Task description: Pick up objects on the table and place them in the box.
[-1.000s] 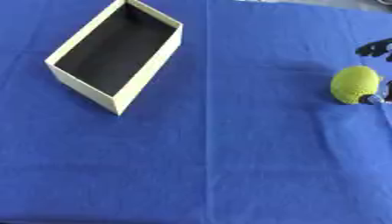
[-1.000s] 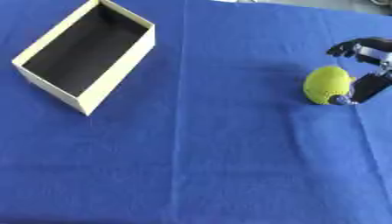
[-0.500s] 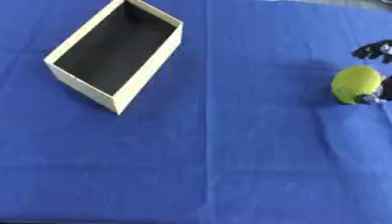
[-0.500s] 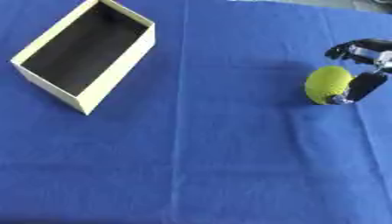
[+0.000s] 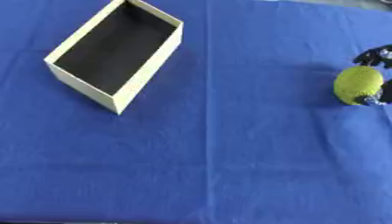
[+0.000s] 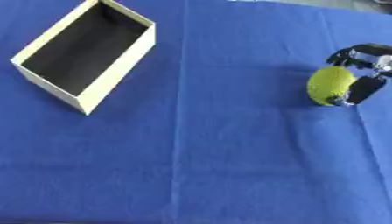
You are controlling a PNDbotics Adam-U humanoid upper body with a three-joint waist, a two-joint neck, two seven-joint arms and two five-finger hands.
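A yellow-green, bumpy round object [image 6: 330, 84] lies on the blue cloth at the right side. My right hand [image 6: 366, 74] reaches in from the right edge, its fingers curled over the object's top and its thumb against the lower right side. An open cream box [image 6: 116, 75] with a dark inside stands tilted at the upper left, with nothing in it. My left hand appears in neither view.
The blue cloth [image 6: 214, 166] covers the whole table, with a fold line running down the middle. Between the box and the round object is bare cloth. A strip of grey shows at the far top right edge.
The right hand's fingers have closed in further around the yellow-green object, which stays in about the same place. The pictures have not shifted.
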